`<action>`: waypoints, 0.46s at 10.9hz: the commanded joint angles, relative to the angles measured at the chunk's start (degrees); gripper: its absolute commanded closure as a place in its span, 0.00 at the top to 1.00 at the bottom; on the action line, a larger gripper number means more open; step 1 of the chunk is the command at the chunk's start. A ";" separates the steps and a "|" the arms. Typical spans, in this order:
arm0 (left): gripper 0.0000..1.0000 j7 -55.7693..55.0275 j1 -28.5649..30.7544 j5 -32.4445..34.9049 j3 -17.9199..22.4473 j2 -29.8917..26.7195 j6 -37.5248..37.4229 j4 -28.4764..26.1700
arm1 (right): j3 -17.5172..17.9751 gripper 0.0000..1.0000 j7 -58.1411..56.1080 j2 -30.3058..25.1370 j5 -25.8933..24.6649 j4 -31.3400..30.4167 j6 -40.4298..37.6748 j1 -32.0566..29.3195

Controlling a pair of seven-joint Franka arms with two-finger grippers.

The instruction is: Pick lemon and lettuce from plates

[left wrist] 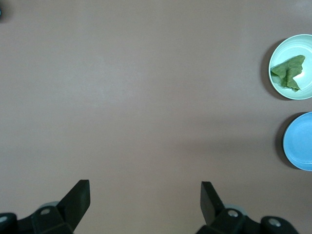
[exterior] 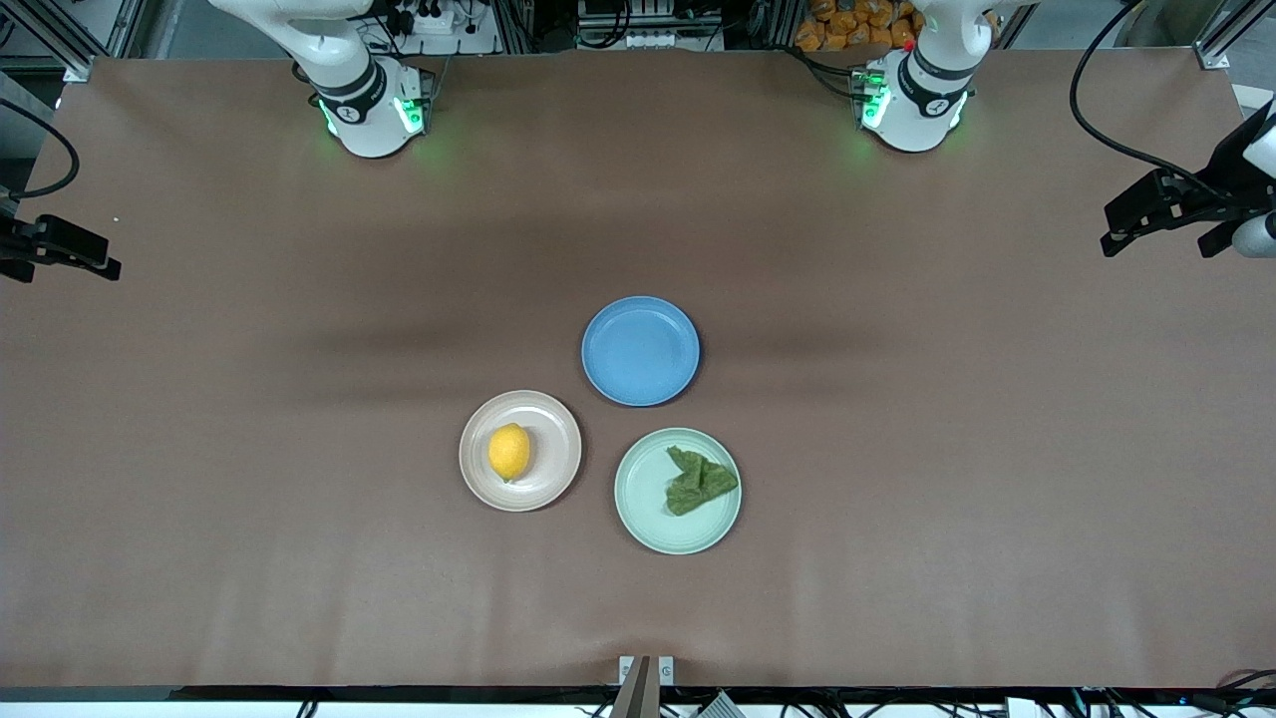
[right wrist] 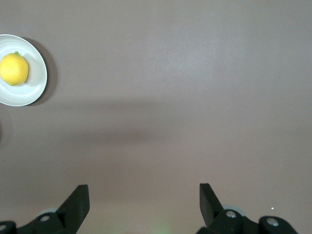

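The lemon [exterior: 509, 451] lies on the beige-pink plate [exterior: 553, 429]. The lettuce [exterior: 700, 481] lies on the mint-green plate [exterior: 643, 499], beside it toward the left arm's end. My left gripper [left wrist: 145, 183] is open and empty, up over bare table toward the left arm's end; its wrist view shows the lettuce [left wrist: 288, 71] on its plate [left wrist: 304, 46] off to one side. My right gripper [right wrist: 144, 187] is open and empty over bare table toward the right arm's end; its view shows the lemon [right wrist: 13, 68] on its plate [right wrist: 39, 80].
An empty blue plate [exterior: 640, 350] sits just farther from the front camera than the two plates, and shows in the left wrist view [left wrist: 300, 141]. Brown table [exterior: 897, 449] lies all round. Dark gear with cables juts in at both side edges [exterior: 1166, 209] [exterior: 60, 249].
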 commanded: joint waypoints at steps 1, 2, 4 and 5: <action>1.00 0.88 0.15 0.68 -0.15 -0.09 -0.79 0.17 | -0.10 1.00 0.71 0.70 0.11 1.67 -1.00 -0.02; 1.00 0.88 0.06 0.51 -0.15 0.09 -0.79 0.17 | -0.10 1.00 0.71 0.70 0.11 1.67 -1.00 -0.11; 1.00 1.58 -0.64 1.03 -0.32 0.35 -0.70 0.17 | -0.10 1.00 0.54 0.70 0.11 1.58 -1.09 -0.29; 1.00 1.58 -0.73 0.60 -0.76 1.92 -0.70 0.43 | -0.10 1.00 0.54 0.70 0.11 1.58 -1.09 -0.20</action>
